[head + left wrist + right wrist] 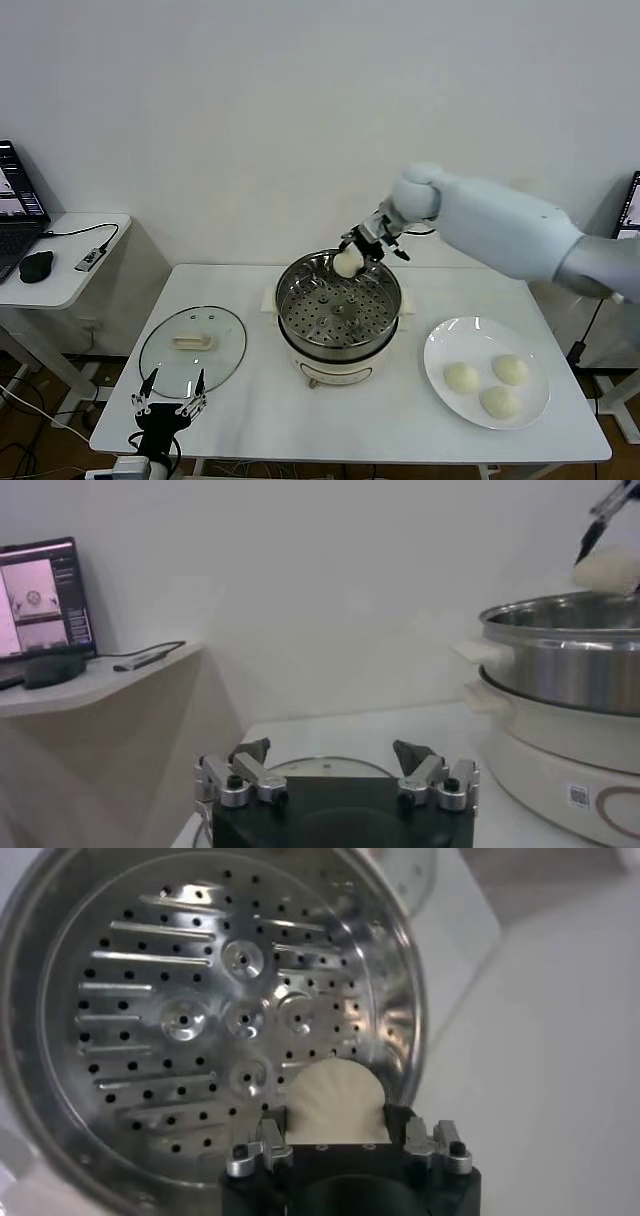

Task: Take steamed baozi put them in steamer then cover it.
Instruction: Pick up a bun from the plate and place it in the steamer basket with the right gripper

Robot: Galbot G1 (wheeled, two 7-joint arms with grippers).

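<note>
The right gripper (362, 247) hangs over the far rim of the steamer (338, 312), its fingers narrowed around one steamed baozi (348, 262); in the right wrist view that bun (337, 1105) sits clamped between the two fingers above the perforated tray. The left gripper (168, 397) is parked low at the table's near edge, left of the steamer, jaws spread wide and holding nothing.

The steamer stands on a white table (260, 400) before a plain white wall. Right of the steamer, a white plate (436, 372) carries three more baozi (461, 377). Left of the steamer, the cover (193, 346) lies flat on the table. Further left, a side desk (70, 275) holds a laptop and a mouse.

A small label on the steamer's base (578, 796) is too small to read.
</note>
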